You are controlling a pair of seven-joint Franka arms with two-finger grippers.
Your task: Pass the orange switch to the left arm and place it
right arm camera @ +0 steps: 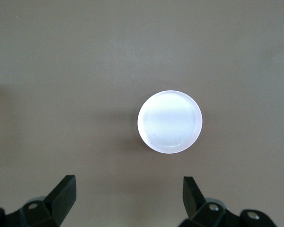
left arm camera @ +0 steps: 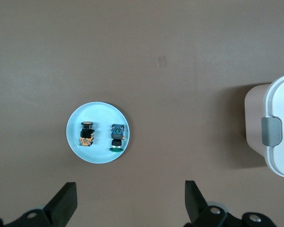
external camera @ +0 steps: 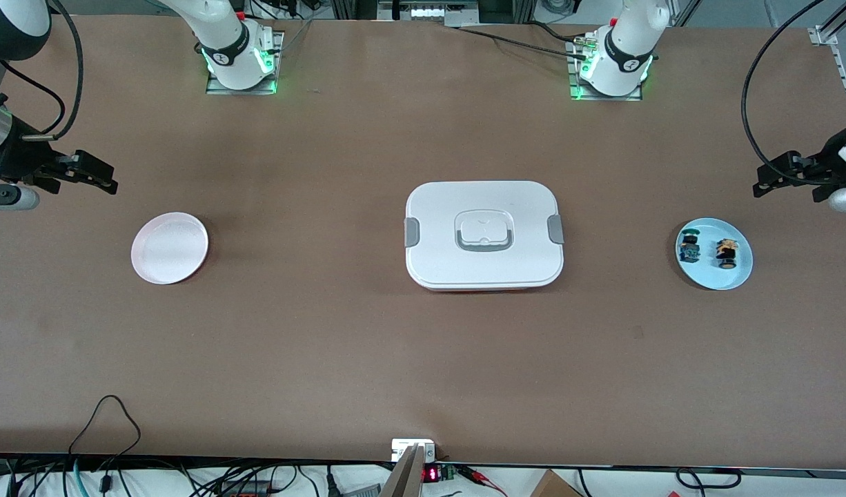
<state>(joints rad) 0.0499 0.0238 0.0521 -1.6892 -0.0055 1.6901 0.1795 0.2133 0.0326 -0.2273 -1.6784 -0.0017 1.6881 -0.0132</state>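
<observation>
The front view takes in the whole table: the white box point(external camera: 484, 235) sits mid-table with its lid on, the pale pink plate point(external camera: 170, 247) lies toward the right arm's end, and the blue plate point(external camera: 713, 253) toward the left arm's end. On the blue plate the orange switch point(external camera: 726, 252) lies beside the blue-green component point(external camera: 689, 247). The left gripper point(external camera: 775, 176) hangs over bare table near the blue plate; the right gripper point(external camera: 92, 176) hangs over the table near the pink plate.

The left wrist view shows the left gripper's fingers point(left arm camera: 64, 202) spread wide and holding nothing, high over the table, with the switch lying on its side.

The right wrist view shows that gripper's fingers point(right arm camera: 64, 193) equally wide apart and empty.
</observation>
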